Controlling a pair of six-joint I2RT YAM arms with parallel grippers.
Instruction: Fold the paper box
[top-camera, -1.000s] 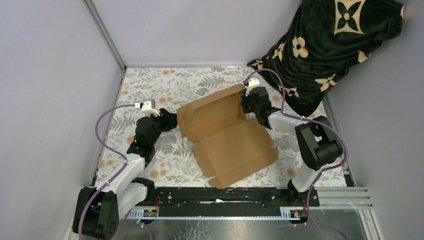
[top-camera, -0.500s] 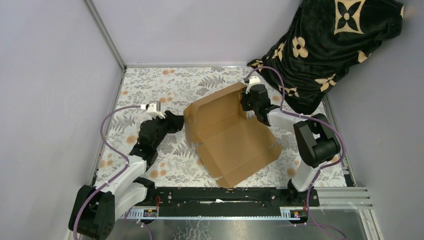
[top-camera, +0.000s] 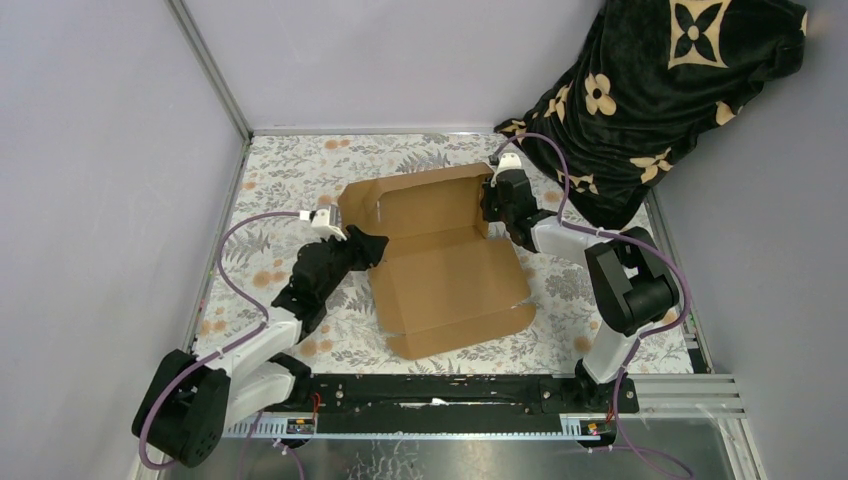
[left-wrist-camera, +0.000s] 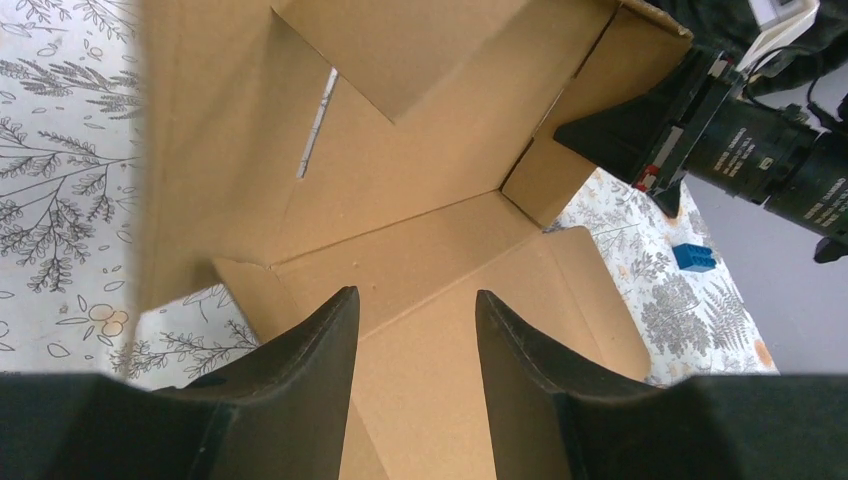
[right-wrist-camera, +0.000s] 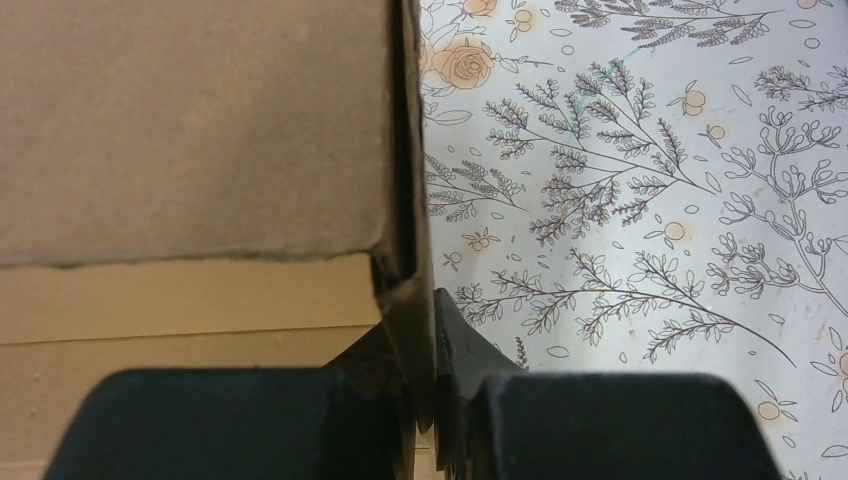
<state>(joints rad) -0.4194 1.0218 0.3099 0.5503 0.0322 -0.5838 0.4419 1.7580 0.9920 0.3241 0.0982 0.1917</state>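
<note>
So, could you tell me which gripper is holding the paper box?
The right gripper, pinching an upright flap of the paper box; the left gripper is open, empty.

Both arms had white shells on their long links and black joint housings. A purple cable (top-camera: 222, 258) looped along the left arm (top-camera: 262, 345), and another ran along the right arm (top-camera: 612, 355). A small white block (top-camera: 322, 222) sat on each wrist. The left gripper (left-wrist-camera: 415, 295) had matte black, tapered fingers. The right gripper (right-wrist-camera: 420, 330) was black too, its wrist barrel printed with small white lettering.
</note>
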